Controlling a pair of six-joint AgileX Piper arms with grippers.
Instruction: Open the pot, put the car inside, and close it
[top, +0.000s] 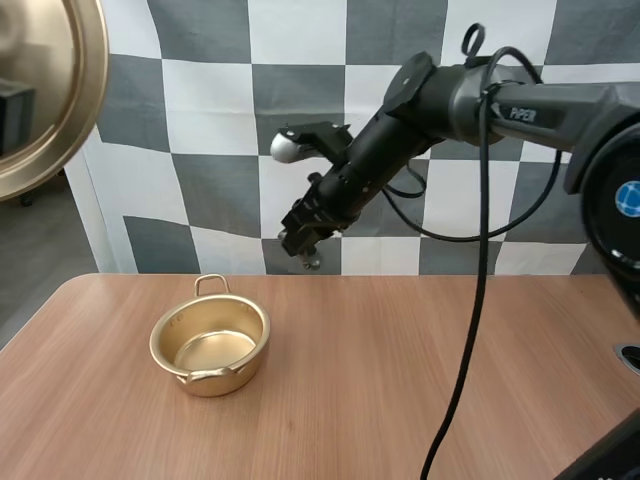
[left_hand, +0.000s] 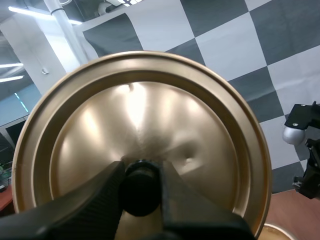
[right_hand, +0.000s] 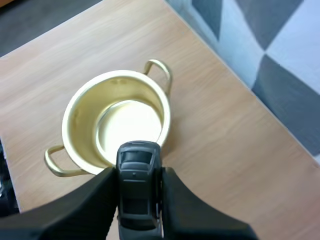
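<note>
A wooden table (top: 420, 370) carries one gold pot (top: 209, 345), open and empty. My right arm (top: 520, 105) stretches in from the right and slopes downward. It holds the right gripper (top: 305, 232) in the air beyond the pot. The right wrist view shows what the high view hardly does (one dark car (right_hand: 138, 200), pinched between the fingers). My left gripper (left_hand: 141, 176) clamps the black knob (left_hand: 140, 192) of the single lid (left_hand: 150, 115), held aloft.

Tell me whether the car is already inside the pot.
No, the car is pinched in the right end effector, and the pot is empty.
</note>
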